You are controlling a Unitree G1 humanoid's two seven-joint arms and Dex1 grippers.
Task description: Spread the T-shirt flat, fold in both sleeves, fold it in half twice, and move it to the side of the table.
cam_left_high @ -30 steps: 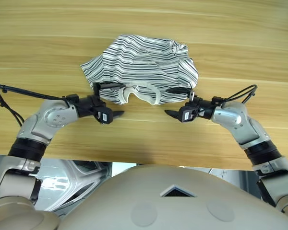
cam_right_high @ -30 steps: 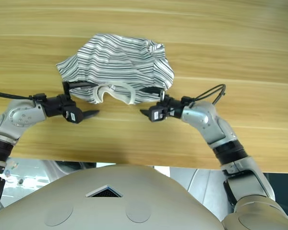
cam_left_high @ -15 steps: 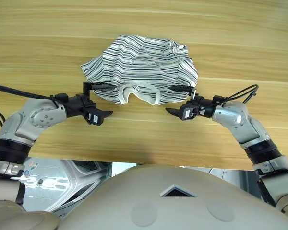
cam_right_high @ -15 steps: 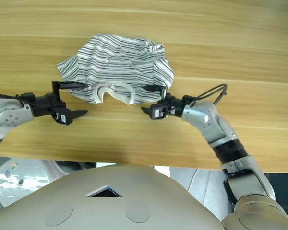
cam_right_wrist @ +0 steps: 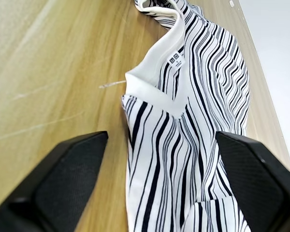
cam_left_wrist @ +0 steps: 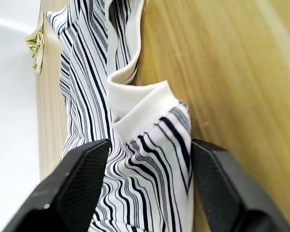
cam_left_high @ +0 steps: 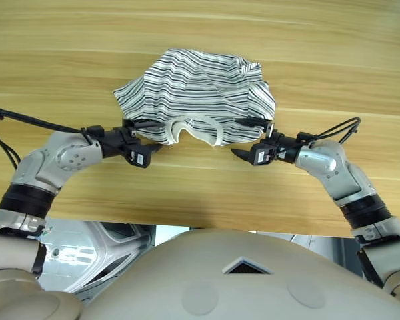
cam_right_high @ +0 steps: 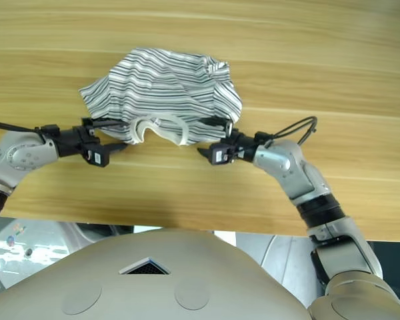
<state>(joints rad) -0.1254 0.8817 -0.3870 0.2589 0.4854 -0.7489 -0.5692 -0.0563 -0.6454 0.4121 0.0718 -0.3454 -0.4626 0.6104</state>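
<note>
While lying bunched on the wooden worktop (cam_left_high: pixel 67 47), the one T-shirt (cam_left_high: pixel 197 87) is showing wavy black-and-white stripes, and its white ribbed collar (cam_left_high: pixel 193 133) is facing the robot. Two hands are flanking that collar. The left hand (cam_left_high: pixel 147 137) is sitting at about 7 o'clock from the shirt's middle, and the right hand (cam_left_high: pixel 247 138) at about 5 o'clock. The left is closing, and the right is standing released, fingers spread. In each wrist view the striped cloth beside the collar is lying between the two dark fingers. From both hands, the garment is lying toward 12 o'clock.
</note>
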